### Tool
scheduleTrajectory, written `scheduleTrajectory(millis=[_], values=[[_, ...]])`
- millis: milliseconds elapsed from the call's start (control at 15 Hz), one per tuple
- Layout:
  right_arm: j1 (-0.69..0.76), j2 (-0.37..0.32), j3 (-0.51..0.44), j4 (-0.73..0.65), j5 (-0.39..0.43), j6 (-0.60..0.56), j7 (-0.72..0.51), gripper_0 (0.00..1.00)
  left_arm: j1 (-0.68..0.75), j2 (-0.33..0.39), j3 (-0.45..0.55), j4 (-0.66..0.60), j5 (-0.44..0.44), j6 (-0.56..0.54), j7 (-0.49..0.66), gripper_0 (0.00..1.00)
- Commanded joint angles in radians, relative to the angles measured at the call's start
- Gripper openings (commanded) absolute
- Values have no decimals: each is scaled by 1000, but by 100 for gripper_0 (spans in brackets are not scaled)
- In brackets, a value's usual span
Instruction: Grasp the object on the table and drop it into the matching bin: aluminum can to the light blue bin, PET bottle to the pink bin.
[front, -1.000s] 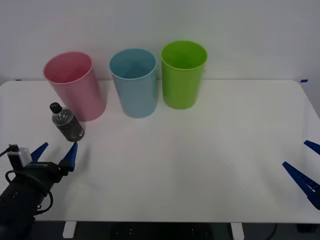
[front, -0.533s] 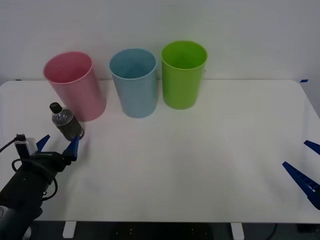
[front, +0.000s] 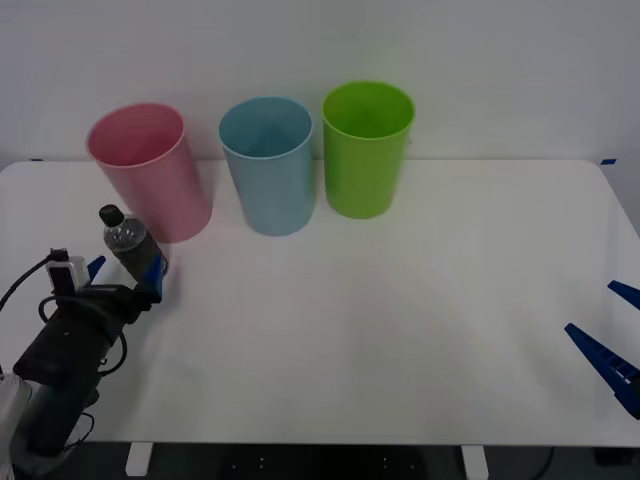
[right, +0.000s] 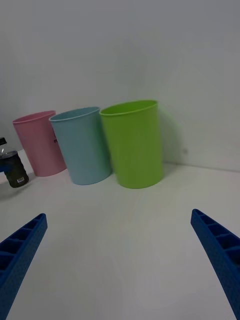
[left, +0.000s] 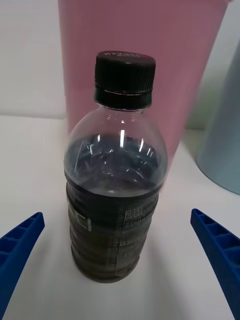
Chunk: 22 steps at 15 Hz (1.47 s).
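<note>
**Hidden and cut off**

Front view: left gripper (front: 122, 280) covers PET bottle (front: 132, 248) base (contact not discernible). Right gripper (front: 612, 345) cut by frame edge. Left wrist view: pink bin (left: 145, 65) rim cropped, label text unreadable.

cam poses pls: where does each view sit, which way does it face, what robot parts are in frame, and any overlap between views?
Front: above the arms, looking forward and down at the table; left gripper at the bottle, right gripper at the table's edge.
Left wrist: faces the bottle and pink bin; open fingers either side.
Right wrist: faces the three bins; open fingers.
Shared: bottle and pink bin appear in all three.
</note>
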Motion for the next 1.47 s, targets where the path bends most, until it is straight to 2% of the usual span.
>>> scheduleTrajectory(millis=[67, 467, 1000, 1067, 1133, 1200, 1267, 1467], values=[[0, 0, 0, 0, 0, 0, 0, 100, -48, 0, 2, 48, -16, 3, -1, 100], [0, 0, 0, 0, 0, 0, 0, 100, -157, -6, 34, 160, -73, 3, -5, 100], [0, 0, 0, 0, 0, 0, 0, 100, -168, -23, 42, 165, -102, 3, -8, 100], [0, 0, 0, 0, 0, 0, 0, 100, -168, -23, 42, 165, -105, 3, -13, 49], [0, 0, 0, 0, 0, 0, 0, 100, -168, -26, 42, 165, -107, 3, -18, 20], [0, 0, 0, 0, 0, 0, 0, 100, -168, -28, 43, 165, -107, 3, -22, 4], [0, 0, 0, 0, 0, 0, 0, 100, -168, -29, 42, 165, -107, 3, -25, 0], [0, 0, 0, 0, 0, 0, 0, 100, -168, -28, 43, 165, -98, 0, -28, 0]])
